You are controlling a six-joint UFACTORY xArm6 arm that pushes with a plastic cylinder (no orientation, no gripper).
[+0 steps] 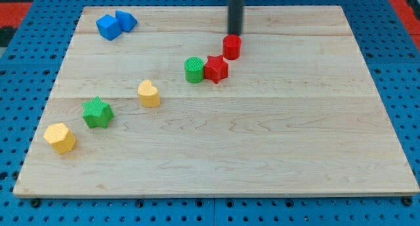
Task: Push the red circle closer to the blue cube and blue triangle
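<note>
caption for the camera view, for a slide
My tip sits just above the red circle, with the blue cube and blue triangle far left.

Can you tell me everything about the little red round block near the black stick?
The red circle is a short, plain red cylinder standing upright on the wooden board, near the view's top, right of centre. It looks like plastic with faint ridges on its side. My tip sits just behind it at its upper edge, seemingly touching it. The red star lies close at its lower left, with little or no gap between them.
</note>
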